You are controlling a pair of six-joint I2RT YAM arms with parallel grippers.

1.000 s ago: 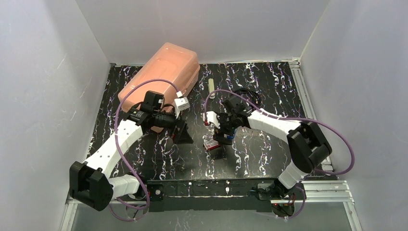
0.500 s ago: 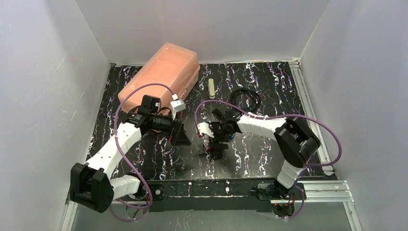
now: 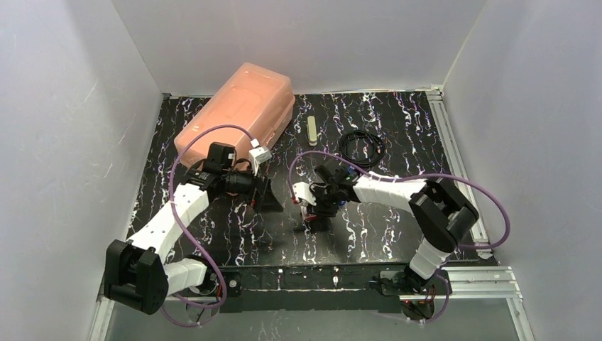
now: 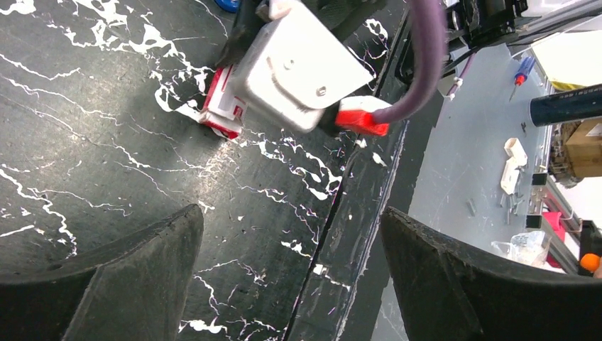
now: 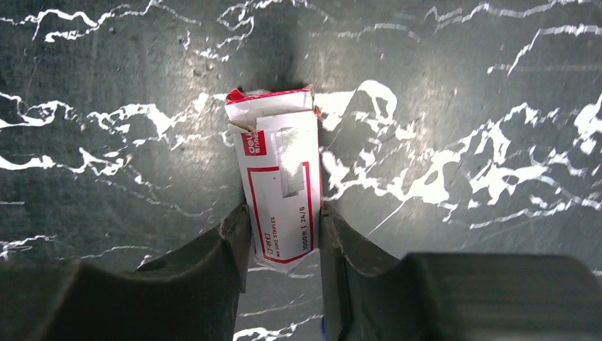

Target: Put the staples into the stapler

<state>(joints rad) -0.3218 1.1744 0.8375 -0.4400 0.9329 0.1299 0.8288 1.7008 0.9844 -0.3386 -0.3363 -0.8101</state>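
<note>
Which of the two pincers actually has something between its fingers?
The right pincer: it pinches the small red-and-white staples box on the table from both sides. The left pincer stands wide open, holding nothing.

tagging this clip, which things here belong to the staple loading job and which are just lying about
Job:
- staples box, its sides pinched by the right tool
- no stapler I can pick out

Lying about:
- salmon-pink case
- pale stick
- black cable coil
</note>
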